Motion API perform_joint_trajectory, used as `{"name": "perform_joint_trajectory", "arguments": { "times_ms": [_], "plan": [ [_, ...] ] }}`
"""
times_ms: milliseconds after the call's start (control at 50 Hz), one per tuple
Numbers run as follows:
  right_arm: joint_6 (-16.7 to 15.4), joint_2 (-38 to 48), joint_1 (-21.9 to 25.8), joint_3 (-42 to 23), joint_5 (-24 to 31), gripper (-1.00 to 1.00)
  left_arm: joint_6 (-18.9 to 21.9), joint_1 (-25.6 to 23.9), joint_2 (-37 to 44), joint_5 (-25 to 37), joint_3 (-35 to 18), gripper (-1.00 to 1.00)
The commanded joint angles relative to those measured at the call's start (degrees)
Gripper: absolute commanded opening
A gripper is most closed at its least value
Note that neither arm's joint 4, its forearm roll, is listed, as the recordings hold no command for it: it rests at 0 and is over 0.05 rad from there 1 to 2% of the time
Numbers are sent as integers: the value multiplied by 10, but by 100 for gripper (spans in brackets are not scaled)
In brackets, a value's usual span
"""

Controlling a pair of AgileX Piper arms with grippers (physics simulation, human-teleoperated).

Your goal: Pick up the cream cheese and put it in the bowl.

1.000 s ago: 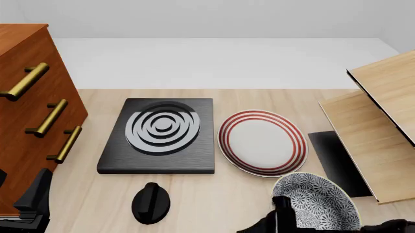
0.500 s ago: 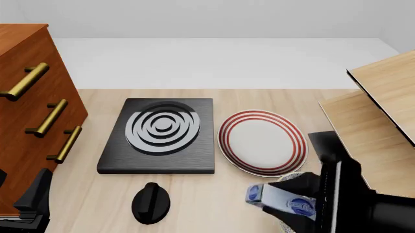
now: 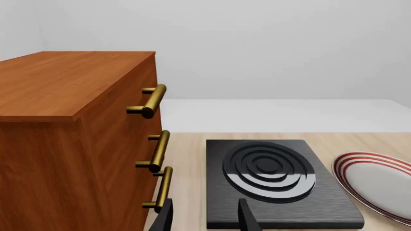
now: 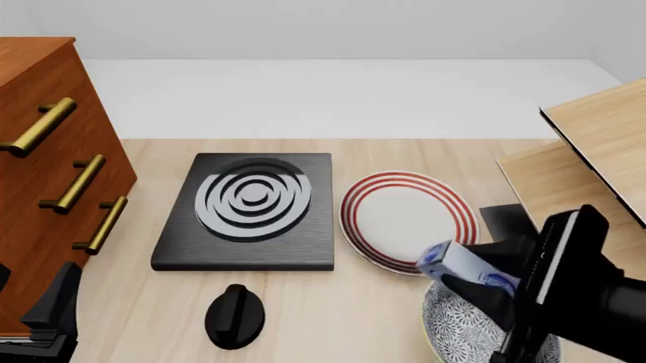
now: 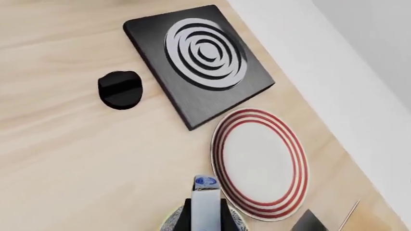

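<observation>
**Cream cheese held in the air over the bowl's far rim**

The right gripper (image 4: 482,281) is closed on the cream cheese (image 4: 464,266), pinching the box across its narrow sides; in the right wrist view the box (image 5: 206,204) stands out between the two dark fingers (image 5: 187,214), blue end forward. In the front view the box hangs clear of the table, over the 11 o'clock edge of the bowl (image 4: 454,329) and just off the 5 o'clock edge of the red-ringed plate (image 4: 409,219). The bowl sits at the near right of the table, partly hidden by the right arm.

The left gripper (image 3: 204,219) is parted and holds nothing, pointing toward the black burner plate (image 3: 276,178) beside the wooden drawer cabinet (image 3: 70,144). A black knob (image 4: 234,314) lies at 6 o'clock from the burner plate.
</observation>
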Motion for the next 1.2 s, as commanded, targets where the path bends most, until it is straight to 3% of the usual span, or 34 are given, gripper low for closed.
{"name": "perform_joint_trajectory", "arguments": {
  "times_ms": [20,660,1200],
  "plan": [
    [33,5,-48,23,-30,-100,0,0,0,0,0,100],
    [81,18,-112,112,-108,-100,0,0,0,0,0,100],
    [100,68,-144,165,-192,-100,0,0,0,0,0,100]
  ]
}}
